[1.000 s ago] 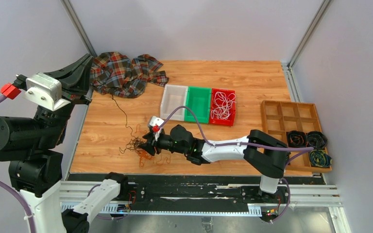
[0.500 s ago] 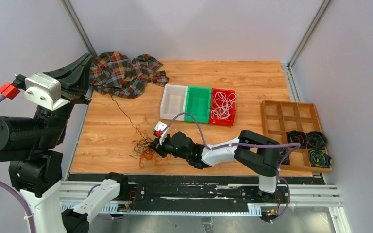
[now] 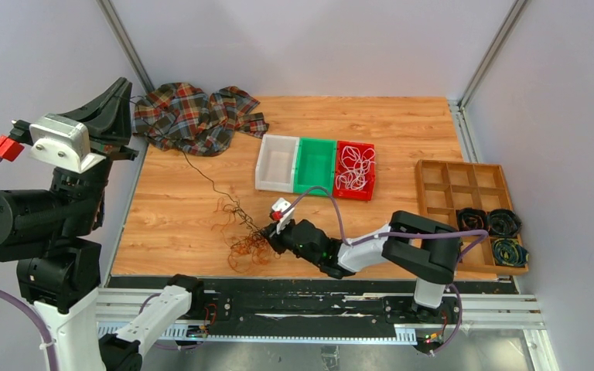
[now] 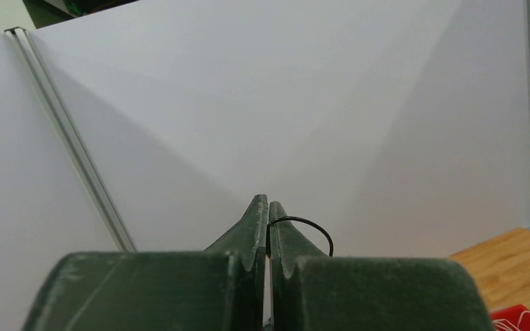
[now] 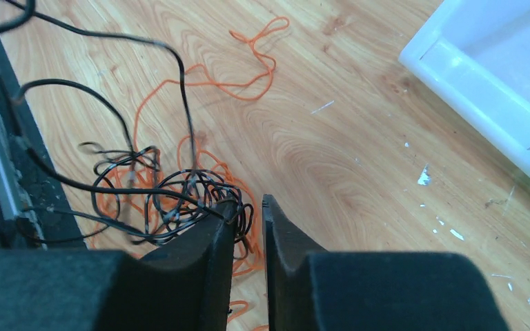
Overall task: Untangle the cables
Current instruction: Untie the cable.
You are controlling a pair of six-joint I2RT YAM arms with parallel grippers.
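Note:
The cables form a tangle [image 3: 246, 246] of thin black and orange strands on the wooden table near its front edge; the same tangle [image 5: 165, 200] shows in the right wrist view. My right gripper [image 3: 267, 234] lies low at the tangle's right side. The right gripper [image 5: 248, 200] is closed to a narrow slit on strands at the tangle's edge, and black loops hook over its left fingertip. One black cable [image 3: 209, 182] runs slack from the tangle up to my left gripper [image 3: 121, 83], raised high at the left. That left gripper [image 4: 268, 200] is shut on the black cable [image 4: 317, 231]. White cables [image 3: 353, 166] lie in the red bin.
A plaid cloth [image 3: 197, 116] lies at the back left. White [image 3: 278, 162], green [image 3: 315, 165] and red [image 3: 354, 195] bins stand side by side mid-table. A wooden compartment tray [image 3: 448, 182] at the right holds dark rolled coils [image 3: 487, 222]. A loose orange loop [image 5: 248, 62] trails beyond the tangle.
My right gripper closed down and slid right and nearer, dragging the tangle with it. My left gripper rose and shifted left, pulling the black cable straighter.

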